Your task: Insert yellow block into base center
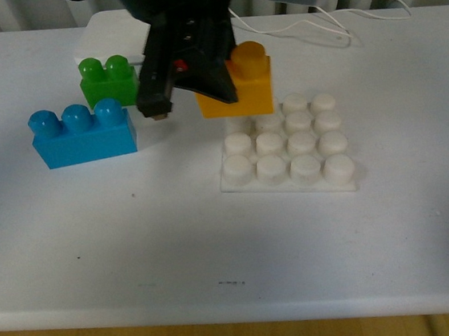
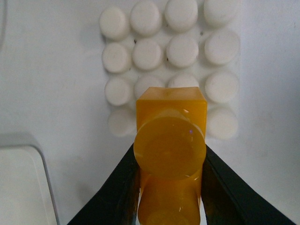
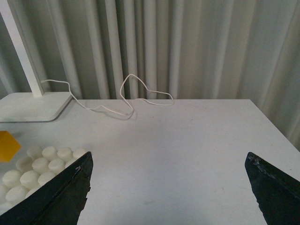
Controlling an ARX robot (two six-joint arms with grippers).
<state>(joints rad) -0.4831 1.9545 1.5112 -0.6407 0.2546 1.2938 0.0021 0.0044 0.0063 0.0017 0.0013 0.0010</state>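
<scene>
One straight descent suits the chunky yellow-orange plastic block [image 1: 240,90], clamped in the left gripper [image 2: 169,154] above the far left corner of the flat square white studded base [image 1: 303,148]: first centre it over the plate's middle, keeping it level; the right gripper [image 3: 168,159] gapes wide, empty

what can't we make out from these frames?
- Front view: the yellow block hides the base's far-left studs; contact or gap unclear.
- Front view: the left gripper covers the block's left half and part of the green brick.
- Left wrist view: the block hides the studs beneath it.
- Right wrist view: the frame edge leaves only a block corner.
</scene>
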